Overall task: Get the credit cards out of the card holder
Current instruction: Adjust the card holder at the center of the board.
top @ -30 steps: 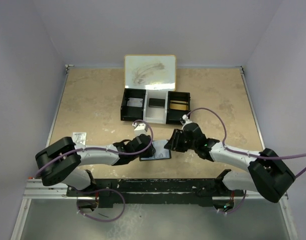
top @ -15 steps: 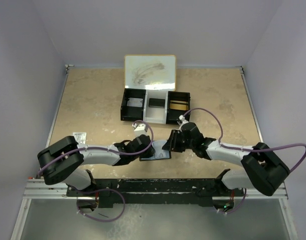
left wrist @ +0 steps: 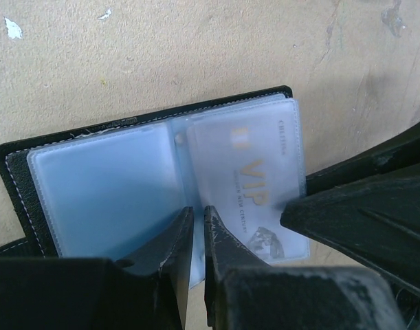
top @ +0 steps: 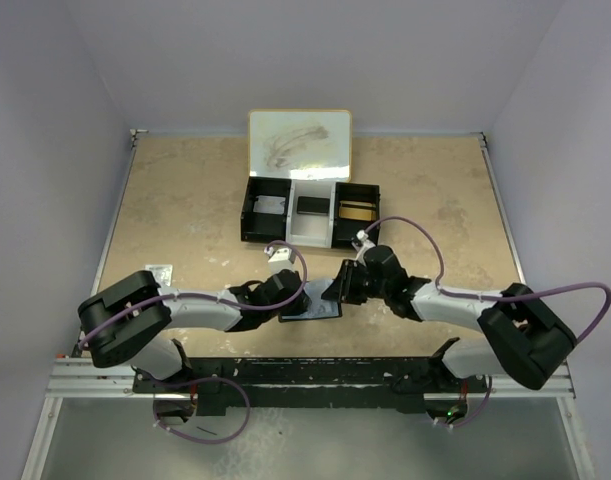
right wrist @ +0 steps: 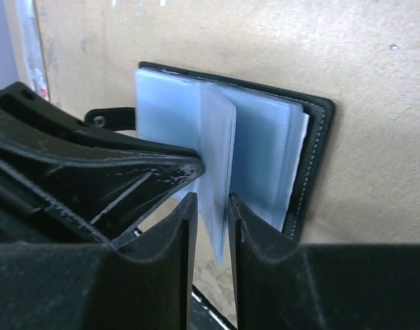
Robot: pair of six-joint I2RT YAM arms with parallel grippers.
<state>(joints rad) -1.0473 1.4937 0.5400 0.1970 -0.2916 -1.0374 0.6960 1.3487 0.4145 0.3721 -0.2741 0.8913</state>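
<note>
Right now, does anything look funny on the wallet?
One clear sleeve of the wallet stands up on edge, between the right claw's open fingers, while the others lie flat. Nothing looks torn.

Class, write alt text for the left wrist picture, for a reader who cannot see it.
A black card holder lies open on a beige table, its blue sleeves showing a card marked VIP on the right. The left fingers sit nearly closed over the middle fold, and the right fingers reach in beside the card.
</note>
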